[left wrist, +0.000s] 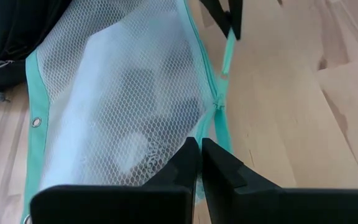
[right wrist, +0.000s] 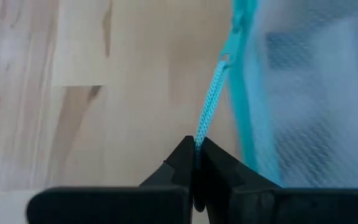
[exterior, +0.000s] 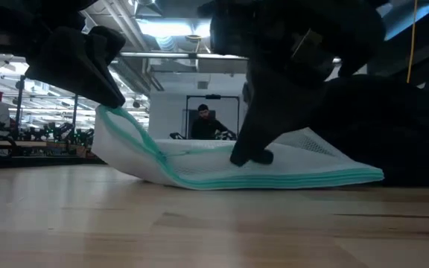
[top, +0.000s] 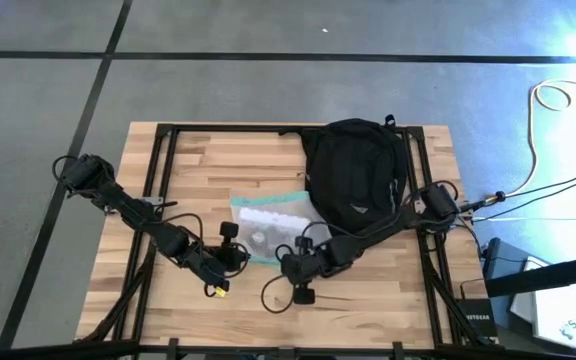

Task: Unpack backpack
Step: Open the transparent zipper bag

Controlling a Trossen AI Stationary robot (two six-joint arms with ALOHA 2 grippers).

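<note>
The black backpack [top: 356, 172] lies on its side at the table's far right, untouched by either gripper. In front of it lies a clear mesh pouch with teal edging [top: 268, 222], with pale items inside. My left gripper [top: 236, 250] is shut on the pouch's near left end [exterior: 109, 112]. My right gripper [top: 290, 252] is shut on the teal zip pull cord [right wrist: 209, 106] along the pouch's near edge. In the low view the pouch's left end is raised and the rest [exterior: 304, 175] lies on the table. My left gripper pinches the pouch's teal zip edge [left wrist: 215, 127] between its two fingers, near the pouch's left end, slanting down from the table's left. That end is held off the table while the rest lies on the wood. My right gripper pinches the free end of the woven teal pull cord [right wrist: 202, 134] between its two fingertips, slanting down from above. The cord runs straight from the fingers to the zip slider [right wrist: 227, 59] on the pouch's edge.
The wooden tabletop [top: 218, 165] has bare room at the far left and along the near edge. Cables [top: 548, 190] trail off past the right edge. A person [exterior: 207, 123] stands in the room far behind the table.
</note>
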